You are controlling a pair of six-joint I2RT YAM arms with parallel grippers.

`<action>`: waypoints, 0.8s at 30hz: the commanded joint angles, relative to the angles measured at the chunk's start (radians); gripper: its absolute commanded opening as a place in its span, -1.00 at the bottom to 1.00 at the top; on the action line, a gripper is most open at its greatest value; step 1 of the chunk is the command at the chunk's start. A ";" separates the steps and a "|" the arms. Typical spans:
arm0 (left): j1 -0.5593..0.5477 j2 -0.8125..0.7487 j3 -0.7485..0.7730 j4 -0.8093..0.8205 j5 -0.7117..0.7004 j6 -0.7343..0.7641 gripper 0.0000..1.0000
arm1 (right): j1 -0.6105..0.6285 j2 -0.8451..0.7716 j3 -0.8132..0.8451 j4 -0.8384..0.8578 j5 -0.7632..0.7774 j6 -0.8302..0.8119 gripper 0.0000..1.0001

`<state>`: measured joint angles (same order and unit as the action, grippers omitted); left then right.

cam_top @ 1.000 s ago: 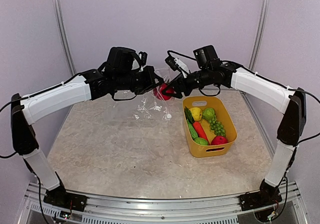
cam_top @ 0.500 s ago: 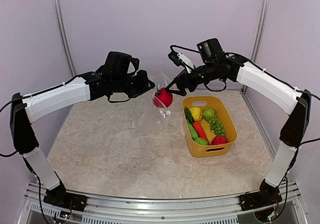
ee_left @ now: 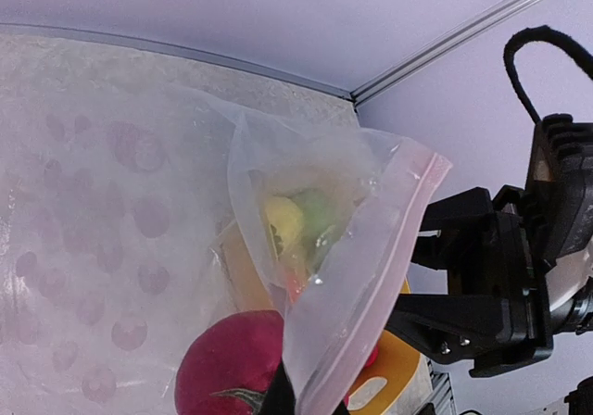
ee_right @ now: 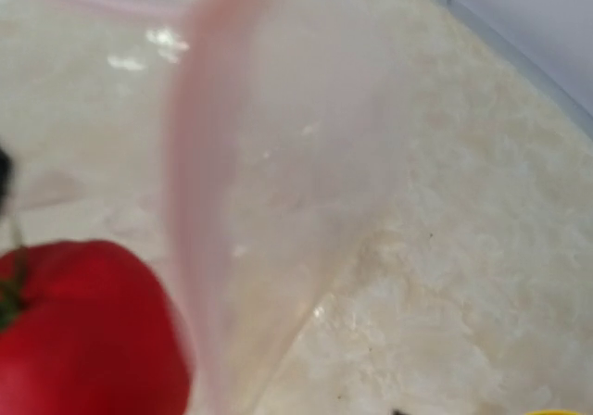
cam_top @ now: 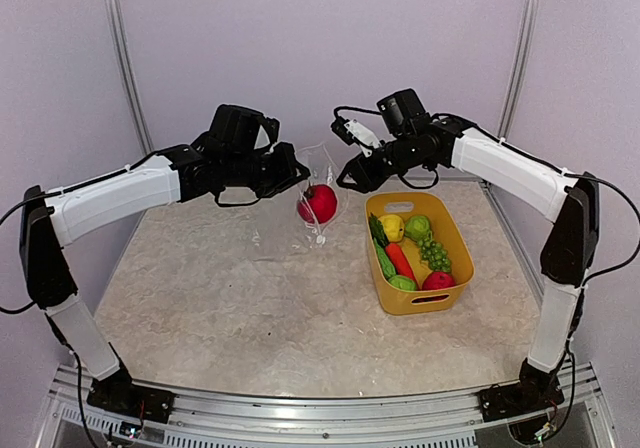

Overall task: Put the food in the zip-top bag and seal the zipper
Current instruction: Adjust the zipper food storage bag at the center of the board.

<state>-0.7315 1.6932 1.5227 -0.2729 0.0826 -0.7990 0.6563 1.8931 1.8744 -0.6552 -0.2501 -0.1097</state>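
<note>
A yellow basket with handle slots stands on the right of a beige marbled table; pale lilac walls rise behind; a metal rail runs along the near edge.

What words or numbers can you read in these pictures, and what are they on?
No writing here can be read.
The zip-top bag: only a print of pink round spots shows on it.
</note>
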 commanded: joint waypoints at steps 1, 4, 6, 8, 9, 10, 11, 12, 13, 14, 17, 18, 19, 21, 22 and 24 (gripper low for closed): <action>0.004 -0.045 -0.012 -0.021 0.004 0.033 -1.00 | 0.005 0.036 0.058 -0.045 -0.005 0.016 -0.31; 0.004 -0.045 -0.005 -0.049 -0.021 0.047 -1.00 | 0.005 0.057 0.093 -0.066 -0.015 0.027 -1.00; 0.007 -0.034 0.030 -0.123 -0.094 0.079 -1.00 | 0.004 0.069 0.177 -0.138 -0.050 0.038 -1.00; 0.019 -0.007 0.074 -0.216 -0.192 0.124 -1.00 | 0.005 0.015 0.192 -0.118 -0.099 0.053 -1.00; 0.032 0.005 0.093 -0.264 -0.224 0.130 -1.00 | 0.005 -0.021 0.177 -0.100 -0.101 0.066 -1.00; 0.046 0.019 0.106 -0.297 -0.236 0.133 -1.00 | 0.004 -0.045 0.160 -0.091 -0.096 0.080 -1.00; 0.056 0.021 0.110 -0.315 -0.242 0.134 -1.00 | 0.004 -0.058 0.142 -0.091 -0.097 0.085 -1.00; 0.059 0.015 0.109 -0.317 -0.246 0.143 -1.00 | 0.003 -0.059 0.129 -0.099 -0.101 0.086 -1.00; 0.056 -0.001 0.106 -0.297 -0.247 0.159 -1.00 | 0.004 -0.051 0.117 -0.109 -0.105 0.088 -1.00; 0.052 -0.016 0.104 -0.274 -0.240 0.178 -1.00 | 0.004 -0.039 0.102 -0.116 -0.110 0.089 -1.00; 0.030 -0.063 0.140 -0.251 -0.201 0.248 -1.00 | 0.002 -0.016 0.074 -0.113 -0.122 0.104 -1.00; 0.019 -0.072 0.164 -0.258 -0.203 0.276 -1.00 | -0.002 -0.008 0.081 -0.112 -0.114 0.107 -1.00; 0.003 -0.076 0.184 -0.272 -0.213 0.296 -1.00 | -0.007 0.001 0.098 -0.111 -0.117 0.107 -1.00; -0.010 -0.076 0.223 -0.307 -0.218 0.313 -1.00 | -0.016 0.013 0.147 -0.112 -0.148 0.132 -1.00; -0.011 -0.071 0.245 -0.339 -0.208 0.313 -1.00 | -0.017 0.017 0.170 -0.108 -0.174 0.135 -1.00; -0.011 -0.050 0.293 -0.413 -0.214 0.309 -1.00 | -0.017 0.018 0.202 -0.099 -0.246 0.132 -1.00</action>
<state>-0.7353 1.6714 1.7248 -0.5682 -0.1108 -0.5423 0.6491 1.8996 1.9999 -0.7551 -0.3889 -0.0051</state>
